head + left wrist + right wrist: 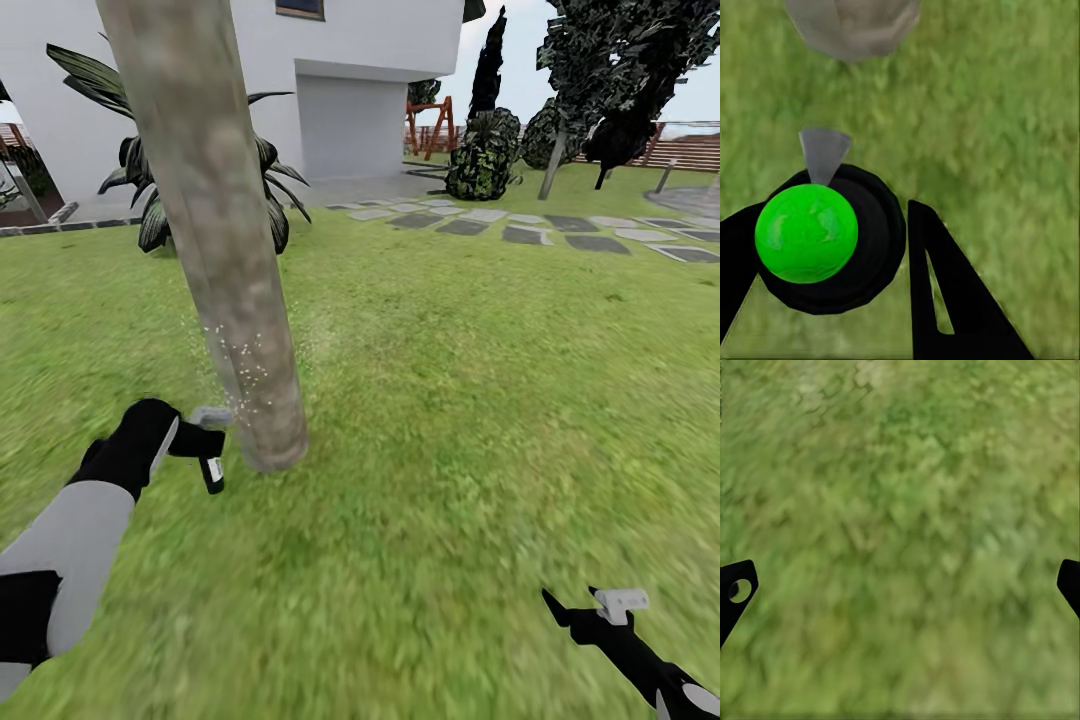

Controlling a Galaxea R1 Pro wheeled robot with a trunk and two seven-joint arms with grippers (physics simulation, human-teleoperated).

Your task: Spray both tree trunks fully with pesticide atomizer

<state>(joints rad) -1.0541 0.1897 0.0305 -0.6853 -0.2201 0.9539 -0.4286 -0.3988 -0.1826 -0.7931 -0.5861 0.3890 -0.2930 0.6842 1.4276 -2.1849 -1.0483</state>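
Here the pesticide atomizer (211, 462) hangs in the left pincer (196, 440), just beside the foot of the tree trunk (215, 230) and above the grass floor (450, 420). In the head view it reads as a slim dark bottle with a pale label; no writing on the label can be made out. The grey piece above the bottle is the pincer's own camera mount, and pale specks dot the bark level with it.

Left wrist view adds what the head view does not: the atomizer (829, 236) seen end-on, a round black body with a bright green ball on it and a grey wedge-shaped spout aimed at the grey trunk base (853, 26). Black fingers (945, 292) sit on either side of the body, clamped on it.

The right pincer (600, 605) is low and well apart from the tree, over bare grass. In the right wrist view its two dark fingertips (736, 589) stand at opposite edges of the picture, spread wide, nothing between them but lawn.

Further out, head view only: a broad-leaved plant (140, 190) behind the trunk, a white house (350, 90), grey paving slabs (530, 228), dark trees (620, 90) and a brown slat fence (695, 150).
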